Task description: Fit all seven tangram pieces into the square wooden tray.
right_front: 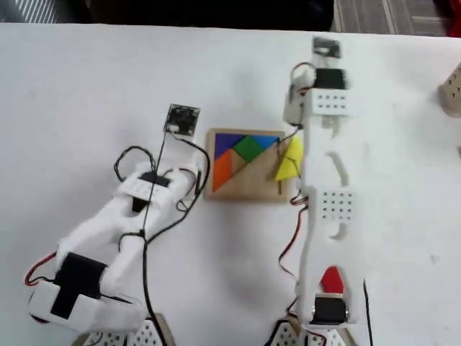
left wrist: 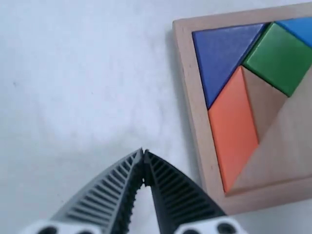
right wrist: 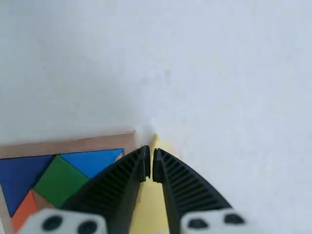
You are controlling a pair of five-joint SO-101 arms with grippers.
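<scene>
high view: yellow triangle [right_front: 290,160] stands along the tray [right_front: 245,193] edge nearest the right arm | left wrist view: left gripper [left wrist: 143,158] closed on nothing, tray just beside its tips | right wrist view: right gripper [right wrist: 150,157] closed on nothing, over yellow triangle, tray just beside

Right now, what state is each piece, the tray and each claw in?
Tray: partly filled, bare wood showing.
Dark blue triangle: seated in tray.
Green square: seated.
Light blue triangle: seated.
Orange piece: seated.
Yellow triangle: loose at the tray's edge, not seated.
Left claw: shut, empty, beside the tray.
Right claw: shut, empty, at the yellow triangle.
</scene>
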